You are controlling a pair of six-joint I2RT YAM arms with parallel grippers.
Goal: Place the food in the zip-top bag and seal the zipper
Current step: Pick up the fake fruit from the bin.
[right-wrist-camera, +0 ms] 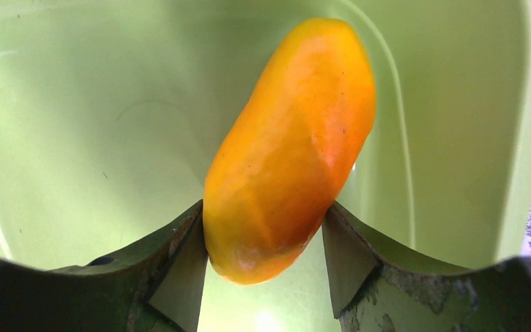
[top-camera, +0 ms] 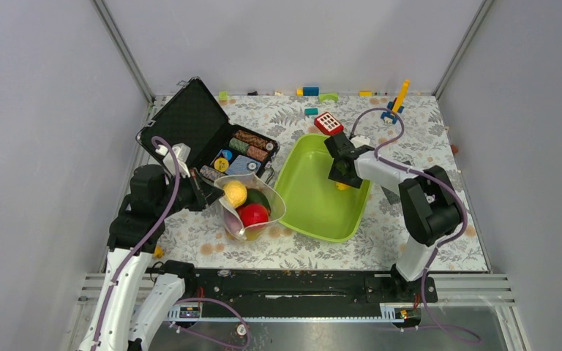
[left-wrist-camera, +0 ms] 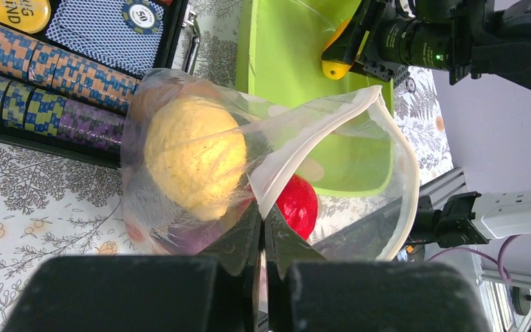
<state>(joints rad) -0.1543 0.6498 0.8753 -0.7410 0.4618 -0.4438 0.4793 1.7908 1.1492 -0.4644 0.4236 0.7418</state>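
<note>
The clear zip-top bag [top-camera: 245,213] [left-wrist-camera: 200,124] stands open left of the lime-green tray [top-camera: 315,208]. Inside it are a yellowish ball [top-camera: 235,193] [left-wrist-camera: 193,155], a red apple [top-camera: 254,214] [left-wrist-camera: 297,205] and a dark avocado [top-camera: 260,197]. My left gripper [top-camera: 214,199] [left-wrist-camera: 263,221] is shut on the bag's near mouth edge, holding it up. The whitish zipper strip [left-wrist-camera: 406,166] curves round the open mouth. My right gripper [top-camera: 342,178] [right-wrist-camera: 263,211] reaches down into the tray [right-wrist-camera: 76,138], with both pads against the sides of the orange mango [right-wrist-camera: 290,138] [top-camera: 343,186] [left-wrist-camera: 337,66].
An open black case [top-camera: 197,124] with striped poker chips [left-wrist-camera: 41,76] and cards sits behind the bag. A red toy block [top-camera: 328,123], a yellow-and-blue toy [top-camera: 397,102] and small bricks [top-camera: 311,91] lie near the back wall.
</note>
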